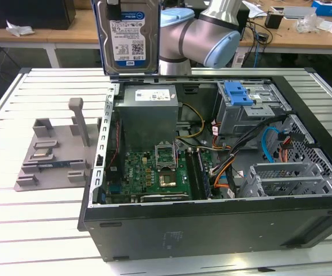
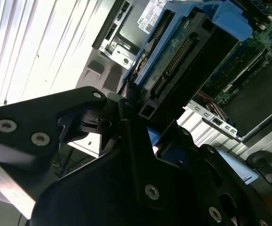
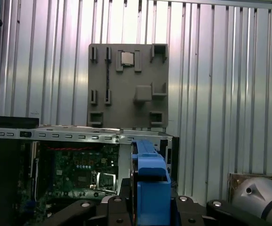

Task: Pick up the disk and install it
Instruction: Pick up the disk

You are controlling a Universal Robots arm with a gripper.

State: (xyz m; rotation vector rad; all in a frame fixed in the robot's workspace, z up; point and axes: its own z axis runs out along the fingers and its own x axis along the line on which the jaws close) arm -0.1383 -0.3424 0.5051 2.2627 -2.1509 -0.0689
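Slatted metal worktop (image 1: 45,230) carrying an open case (image 1: 212,224). Exterior view: disk (image 1: 127,35) hangs upright at 11 o'clock from the case, its upper edge cut off. Second wrist view: tool (image 2: 136,110) clamped on the disk; the carry should probably keep clear of case wall and cables (image 1: 267,146). First wrist view: disk stands edge-on, masking pad contact.

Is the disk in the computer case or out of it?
Out. The disk hangs upright above the open case, clear of its bays, clamped in the gripper.
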